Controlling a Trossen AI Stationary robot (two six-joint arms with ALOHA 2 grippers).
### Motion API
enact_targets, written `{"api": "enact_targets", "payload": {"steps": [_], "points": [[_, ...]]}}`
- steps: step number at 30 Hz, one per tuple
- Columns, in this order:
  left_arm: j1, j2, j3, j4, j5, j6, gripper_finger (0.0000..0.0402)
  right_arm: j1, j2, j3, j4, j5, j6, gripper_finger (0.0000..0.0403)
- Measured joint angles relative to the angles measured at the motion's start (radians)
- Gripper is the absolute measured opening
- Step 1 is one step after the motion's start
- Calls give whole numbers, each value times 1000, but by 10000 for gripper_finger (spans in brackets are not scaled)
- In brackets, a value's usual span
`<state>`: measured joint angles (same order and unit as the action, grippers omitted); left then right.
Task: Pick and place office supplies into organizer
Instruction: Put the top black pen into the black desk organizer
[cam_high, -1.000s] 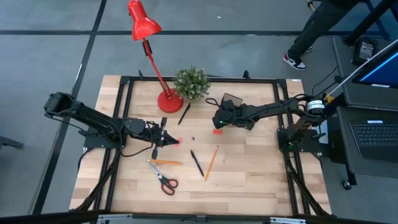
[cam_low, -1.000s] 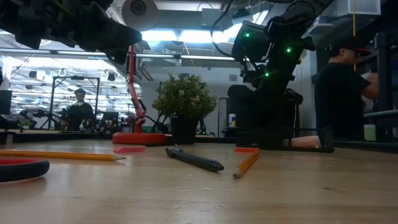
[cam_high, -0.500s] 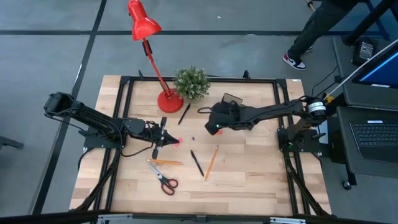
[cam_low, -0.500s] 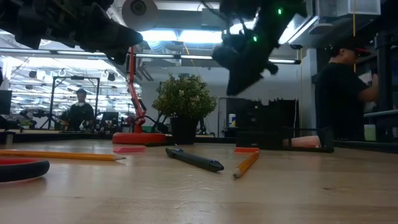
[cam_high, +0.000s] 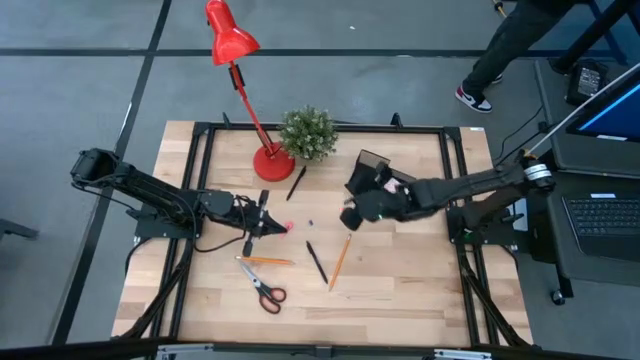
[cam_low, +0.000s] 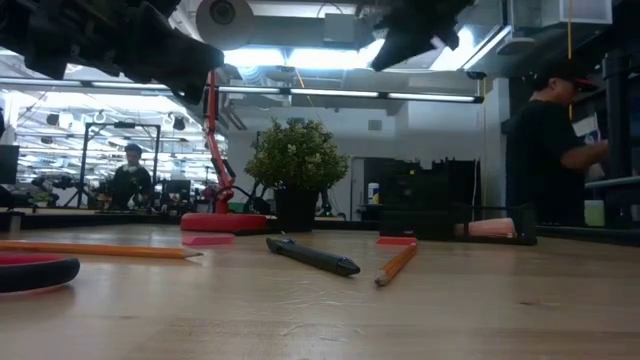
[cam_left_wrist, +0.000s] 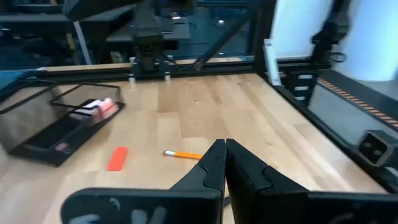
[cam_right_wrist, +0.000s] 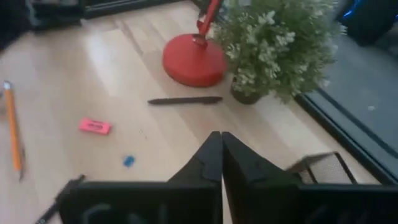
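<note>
Right gripper (cam_high: 350, 215) raised over mid-table beside the mesh organizer (cam_high: 372, 165), fingers pressed together on nothing, probably between picks; left gripper (cam_high: 268, 225) likewise closed and empty, waiting by the pink eraser (cam_high: 289, 226); pencils, pens and scissors (cam_high: 264, 288) loose on the table.

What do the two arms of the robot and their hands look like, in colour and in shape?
Both arms are dark, slim and jointed. The left hand and right hand each end in two black fingers that taper to a wedge. The right arm has a pale ring near its base.
</note>
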<state>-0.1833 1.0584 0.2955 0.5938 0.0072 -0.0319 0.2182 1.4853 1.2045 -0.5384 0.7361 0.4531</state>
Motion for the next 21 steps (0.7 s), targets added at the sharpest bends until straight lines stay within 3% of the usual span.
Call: {"api": "enact_targets", "payload": {"steps": [4, 9, 13, 17, 21], "points": [[0, 0, 0, 0, 9, -8, 6, 92, 1, -93, 35, 106, 59, 5], [4, 0, 9, -22, -148, -86, 6, 151, 1, -258, 209, 107, 97, 4], [20, 0, 79, -176, -226, -87, 5, 157, 2, -413, 472, 97, 107, 3], [38, 17, 183, -384, -283, -97, 1, 156, 2, -542, 816, 69, -106, 2], [74, 69, 237, -478, -321, -126, 3, 149, -11, -644, 1112, 1, -315, 2]]}}
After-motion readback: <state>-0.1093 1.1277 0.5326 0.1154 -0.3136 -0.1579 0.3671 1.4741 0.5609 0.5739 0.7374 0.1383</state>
